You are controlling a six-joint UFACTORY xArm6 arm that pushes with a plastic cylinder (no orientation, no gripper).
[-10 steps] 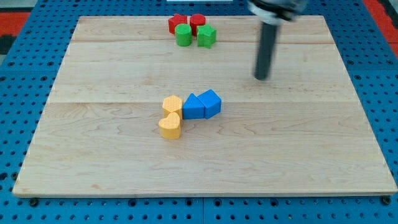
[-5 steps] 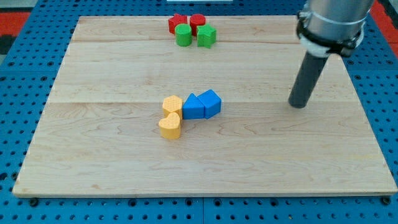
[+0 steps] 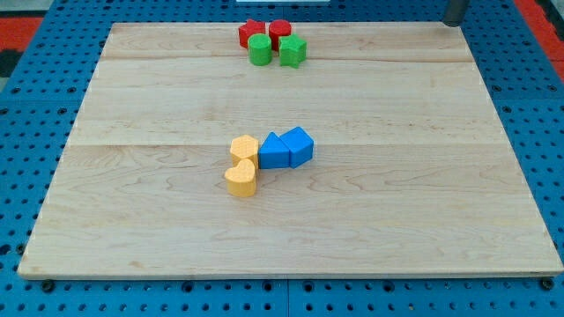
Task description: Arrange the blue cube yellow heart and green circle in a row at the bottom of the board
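Dark grey rod, my tip (image 3: 455, 22)

4 blocks (image 3: 272, 40) board top | 4 blocks (image 3: 264, 158) centre, touching

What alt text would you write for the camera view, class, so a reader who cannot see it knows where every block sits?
On a pale wooden board, two yellow blocks and two blue blocks huddle touching near the centre. Two red blocks and two green blocks cluster at the view's top edge. My tip shows only at the view's top right corner, far from all the blocks.
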